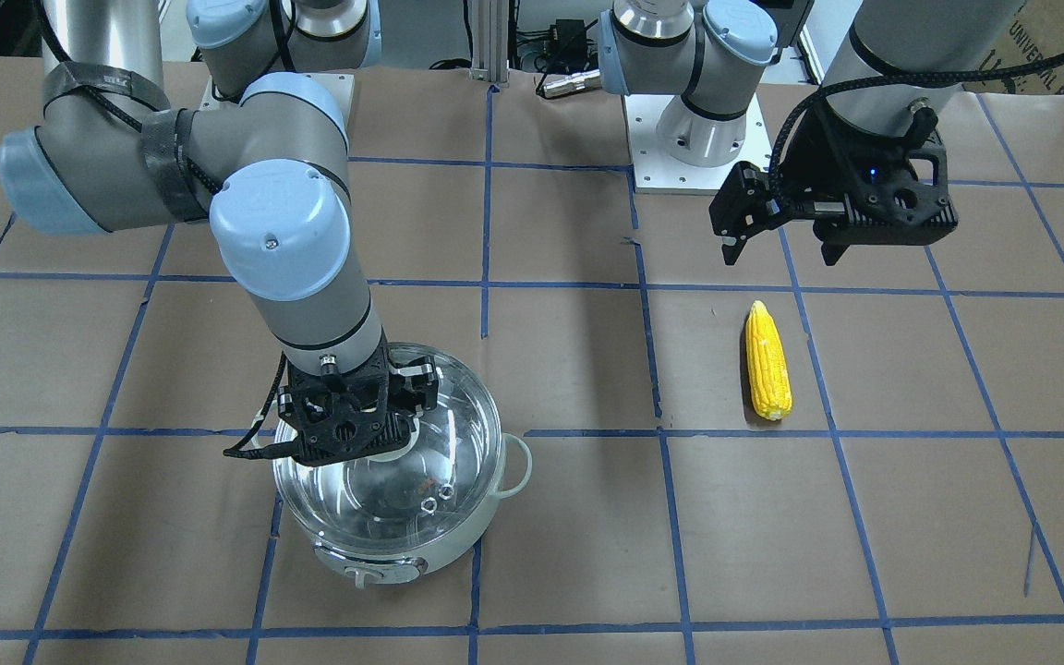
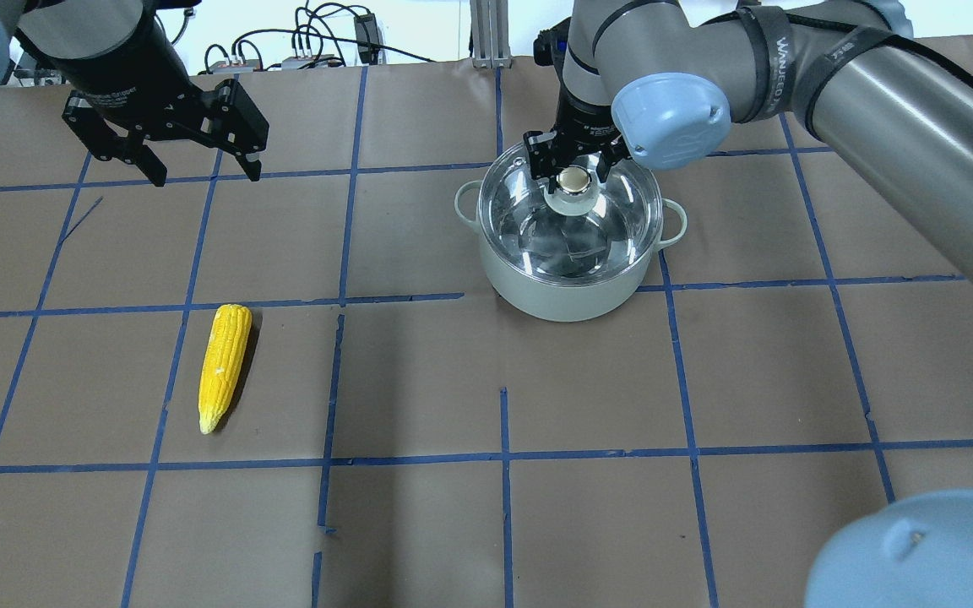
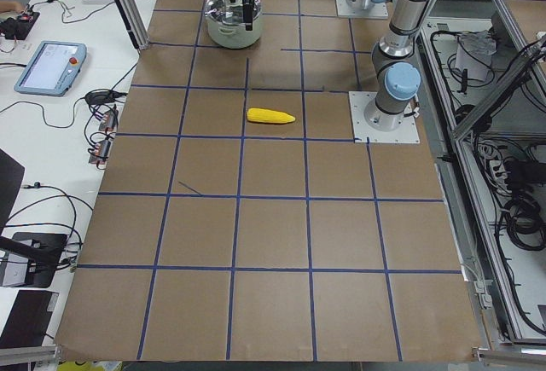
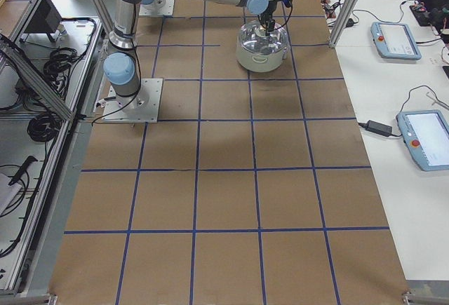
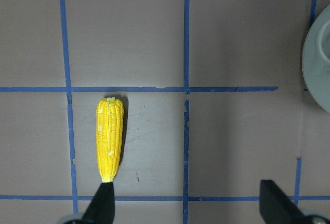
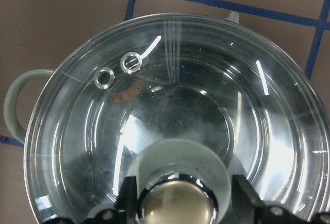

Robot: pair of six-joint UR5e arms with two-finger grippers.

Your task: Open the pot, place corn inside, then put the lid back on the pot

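Observation:
The pale mint pot (image 2: pixel 571 297) stands on the table with the clear glass lid (image 2: pixel 537 241) seated on it. My right gripper (image 2: pixel 573 169) is open, its fingers on either side of the lid's shiny knob (image 6: pixel 178 206) with small gaps showing in the right wrist view. The yellow corn (image 2: pixel 225 363) lies flat on the table, far to the pot's left. My left gripper (image 2: pixel 205 176) is open and empty, hovering above the table near the corn; its wrist view shows the corn (image 5: pixel 110 136) by one fingertip (image 5: pixel 103 203).
Brown paper with a blue tape grid covers the table (image 2: pixel 503 523). The pot's control knob (image 1: pixel 370 574) faces away from the robot. Arm bases (image 1: pixel 694 139) and cables sit at the robot's edge. Teach pendants (image 4: pixel 396 38) lie on side benches.

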